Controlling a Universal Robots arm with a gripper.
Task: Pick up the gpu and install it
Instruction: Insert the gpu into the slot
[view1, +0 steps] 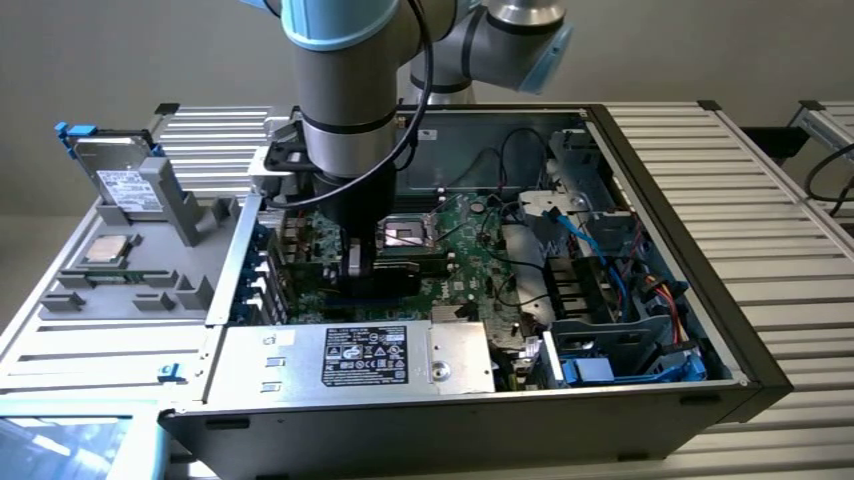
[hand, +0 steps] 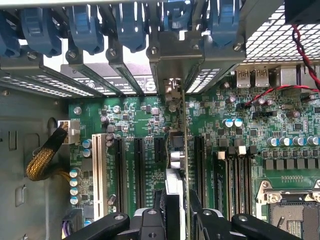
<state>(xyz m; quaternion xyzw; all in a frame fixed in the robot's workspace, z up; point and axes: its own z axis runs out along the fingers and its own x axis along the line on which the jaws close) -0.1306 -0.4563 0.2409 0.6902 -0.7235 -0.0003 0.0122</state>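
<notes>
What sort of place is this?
Likely a robotics lab for computer assembly: a robot arm reaches into an open PC case, its end effector gripping the gpu above the motherboard.

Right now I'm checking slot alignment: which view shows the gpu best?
The wrist view: the gpu stands edge-on between the fingers, over the motherboard's slots. In the exterior view the arm hides most of it.

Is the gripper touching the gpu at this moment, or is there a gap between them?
Touching. In the wrist view the gripper has its jaws closed on both faces of the edge-on gpu.
</notes>
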